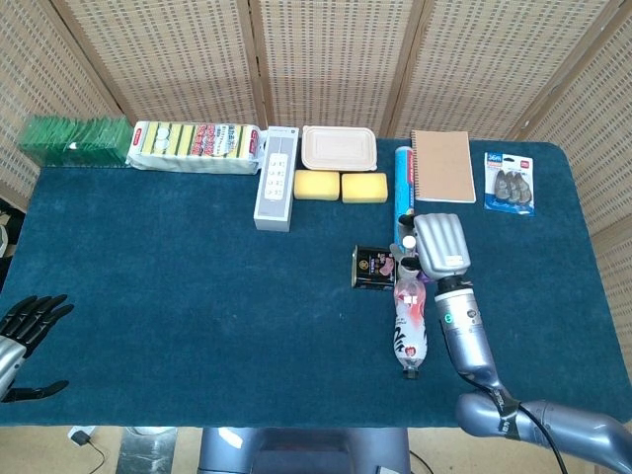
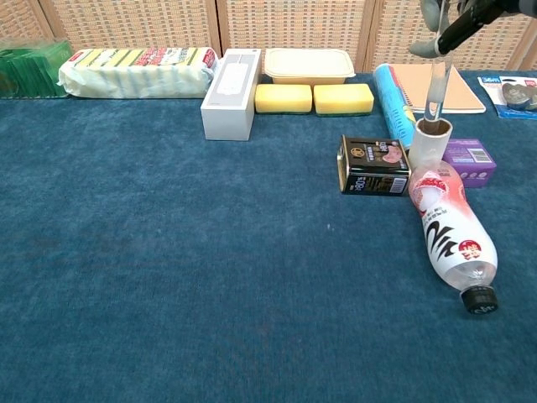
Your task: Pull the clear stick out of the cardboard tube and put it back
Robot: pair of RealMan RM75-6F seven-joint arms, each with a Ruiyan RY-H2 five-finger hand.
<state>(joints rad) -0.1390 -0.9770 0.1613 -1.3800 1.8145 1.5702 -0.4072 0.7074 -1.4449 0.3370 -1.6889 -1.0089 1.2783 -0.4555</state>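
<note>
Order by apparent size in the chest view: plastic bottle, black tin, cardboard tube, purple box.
1. plastic bottle, though nearest the camera
2. black tin
3. cardboard tube
4. purple box, partly hidden; order with the tube unsure

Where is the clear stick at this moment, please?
In the chest view, the clear stick hangs upright at the right, pinched by the right robot hand, its lower end at the cardboard tube mouth.
</note>
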